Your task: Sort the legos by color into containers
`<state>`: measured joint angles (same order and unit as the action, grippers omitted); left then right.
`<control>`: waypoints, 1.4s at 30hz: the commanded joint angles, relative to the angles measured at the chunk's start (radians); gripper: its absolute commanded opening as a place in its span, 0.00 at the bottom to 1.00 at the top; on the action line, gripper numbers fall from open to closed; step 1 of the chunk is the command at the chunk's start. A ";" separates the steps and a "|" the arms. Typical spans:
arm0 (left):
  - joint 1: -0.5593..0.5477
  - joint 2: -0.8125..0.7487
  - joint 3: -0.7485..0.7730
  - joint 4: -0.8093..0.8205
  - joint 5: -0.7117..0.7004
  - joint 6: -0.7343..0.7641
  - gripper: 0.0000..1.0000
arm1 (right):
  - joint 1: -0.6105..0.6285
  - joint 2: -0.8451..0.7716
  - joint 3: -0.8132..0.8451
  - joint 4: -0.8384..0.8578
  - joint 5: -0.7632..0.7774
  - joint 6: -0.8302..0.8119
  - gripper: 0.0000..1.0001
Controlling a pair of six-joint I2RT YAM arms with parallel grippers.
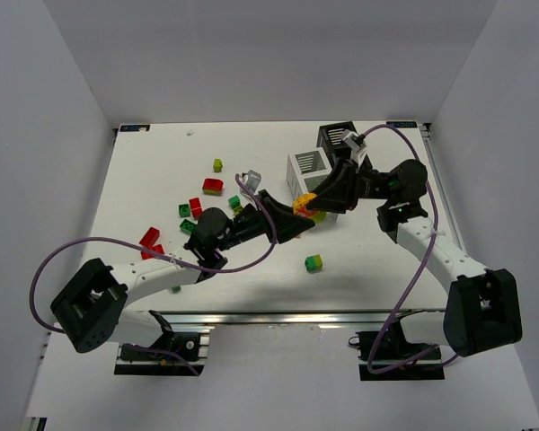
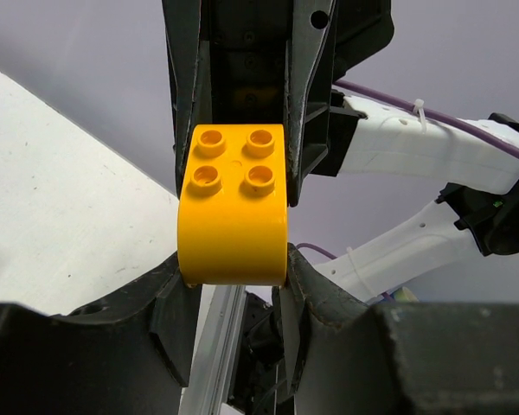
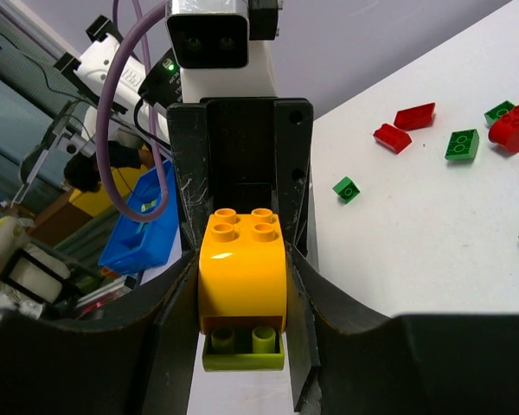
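The orange brick [image 1: 302, 204] hangs above the table [image 1: 162, 162] just right of center in the top view, with both arms meeting on it. My left gripper [image 1: 297, 209] comes in from the lower left and my right gripper [image 1: 312, 205] from the upper right. In the left wrist view the left fingers [image 2: 177, 290] are clenched on the rounded lower end of the brick, and the opposite fingers squeeze its studded upper end. The right wrist view shows the same from the other side. There the right fingers [image 3: 177, 294] press both flanks of the brick, and a lime brick [image 3: 242, 350] is stuck beneath its near end. The white bin [image 1: 305, 154] stands just above the meeting point, and the black bin [image 1: 332, 128] stands behind it at the upper right. I cannot see what lies inside either bin. A green-and-lime stack [image 1: 313, 262] sits alone below the grippers. A red brick [image 1: 213, 186] and other red, green and lime pieces are scattered at center left.
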<state>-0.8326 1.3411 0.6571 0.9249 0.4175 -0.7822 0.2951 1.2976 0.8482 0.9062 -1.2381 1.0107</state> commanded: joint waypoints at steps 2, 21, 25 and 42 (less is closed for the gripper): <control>-0.008 -0.010 -0.025 -0.035 0.026 0.014 0.41 | -0.065 0.000 0.009 0.091 0.212 0.069 0.00; -0.008 -0.005 -0.045 0.054 -0.055 -0.029 0.43 | -0.114 0.052 0.057 0.126 0.318 0.149 0.00; -0.007 0.009 -0.042 0.065 -0.057 -0.038 0.44 | -0.122 0.058 0.054 0.131 0.342 0.158 0.00; -0.007 0.041 -0.033 0.074 -0.046 -0.061 0.43 | -0.172 0.144 0.127 0.148 0.382 0.096 0.00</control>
<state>-0.8360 1.3869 0.6289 0.9974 0.3569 -0.8505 0.1436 1.4246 0.8951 1.0065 -0.8921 1.1740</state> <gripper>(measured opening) 0.468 0.431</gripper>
